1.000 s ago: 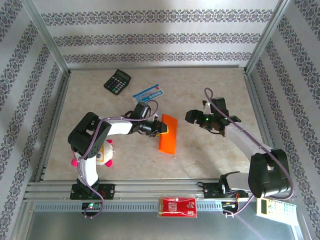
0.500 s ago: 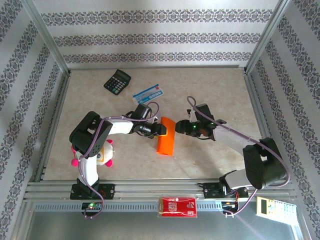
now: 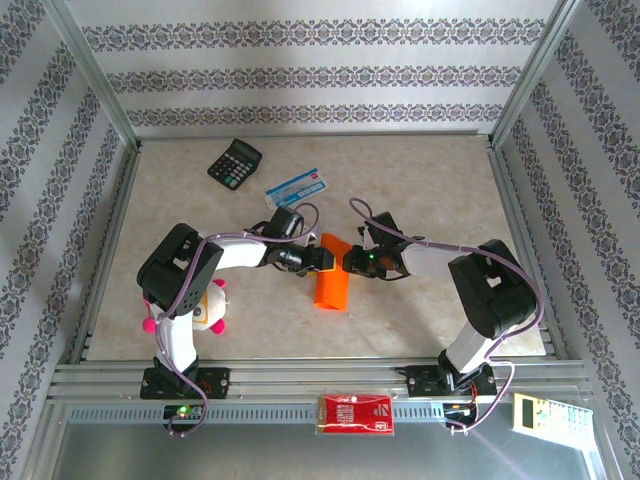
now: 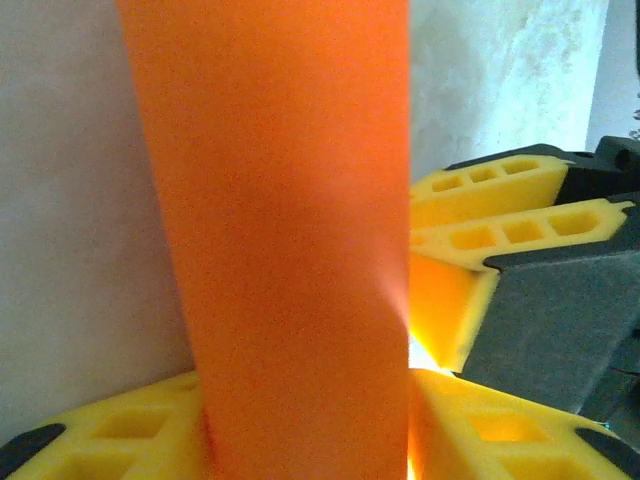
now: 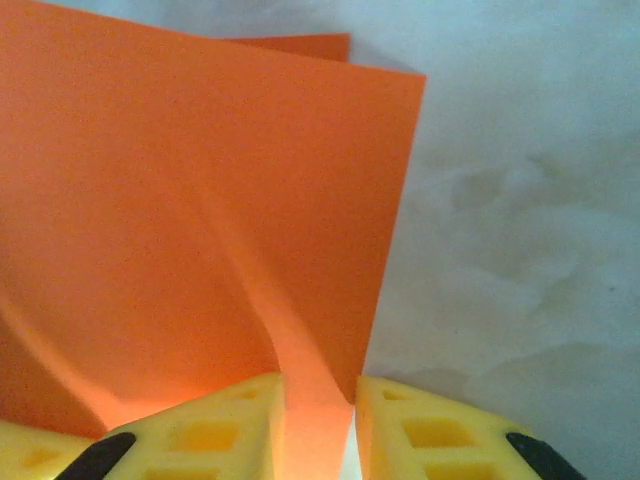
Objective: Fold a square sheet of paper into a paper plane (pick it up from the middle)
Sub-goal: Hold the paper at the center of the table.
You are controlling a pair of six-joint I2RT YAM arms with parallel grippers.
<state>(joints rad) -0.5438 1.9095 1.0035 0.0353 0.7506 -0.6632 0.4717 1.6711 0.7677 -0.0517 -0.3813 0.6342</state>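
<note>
Left tool (image 3: 324,258) and right tool (image 3: 350,260) meet nose to nose near the middle of the surface (image 3: 430,170), both near the far end of the square sheet of paper (image 3: 332,288). This sheet is bright orange and folded into a narrow band. Its near end lies on the surface and points toward the near edge, and its far end sticks out beyond the two tools.

Seen from the right wrist, the right tool (image 5: 318,425) is part open at a raised ridge of the sheet (image 5: 190,200), with its two yellow fingers (image 5: 210,430) standing on either side of the ridge. Seen from the left wrist, the sheet (image 4: 280,200) runs up between the yellow fingers (image 4: 110,440) of the left tool (image 4: 305,445) and fills the gap, but I cannot tell if they press it or only stand beside it. The right tool's fingers (image 4: 490,235) come right up to the right edge of the sheet.

A black calculator (image 3: 234,163) and a blue-and-white packet (image 3: 297,186) lie toward the far left corner, apart from the sheet.
</note>
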